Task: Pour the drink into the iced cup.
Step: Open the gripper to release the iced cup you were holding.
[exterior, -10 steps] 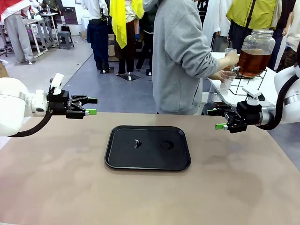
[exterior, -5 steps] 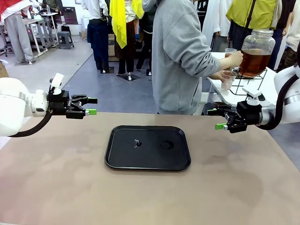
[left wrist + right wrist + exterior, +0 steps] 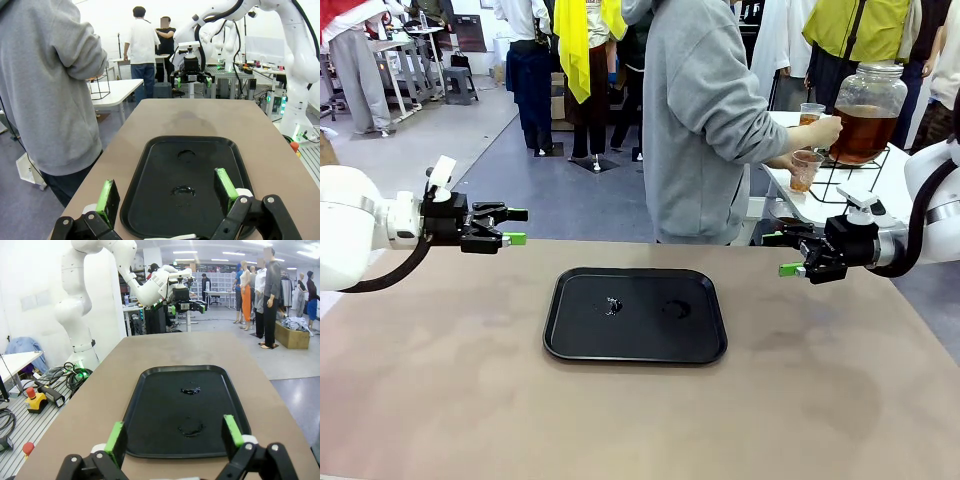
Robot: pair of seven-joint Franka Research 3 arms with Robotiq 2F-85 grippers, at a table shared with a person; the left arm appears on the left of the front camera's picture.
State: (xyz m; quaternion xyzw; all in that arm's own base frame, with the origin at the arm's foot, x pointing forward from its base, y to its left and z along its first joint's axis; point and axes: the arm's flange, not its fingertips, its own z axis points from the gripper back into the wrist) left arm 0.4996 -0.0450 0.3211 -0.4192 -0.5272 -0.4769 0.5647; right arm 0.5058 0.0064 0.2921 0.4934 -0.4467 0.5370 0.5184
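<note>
The drink (image 3: 861,134) is amber liquid in a big glass dispenser jar (image 3: 868,90) on a wire stand on a side table at the far right. A person in a grey hoodie (image 3: 705,120) has one hand (image 3: 826,128) at the jar's tap and holds a clear cup (image 3: 806,168) below it. A little amber liquid shows in the cup; I cannot make out ice. My left gripper (image 3: 516,226) (image 3: 166,192) hovers open over the table's left side. At the right side, my right gripper (image 3: 782,254) (image 3: 174,436) hovers open too. Both hold nothing.
A black tray (image 3: 580,330) (image 3: 160,160) (image 3: 155,400) lies mid-table with a small wet spot (image 3: 612,304) and a faint ring on it. A second cup (image 3: 810,110) stands by the jar. The white side table (image 3: 820,205) lies beyond the brown table's far right corner.
The person's hand has risen slightly at the tap and amber liquid now shows in the held cup. Neither arm has moved.
</note>
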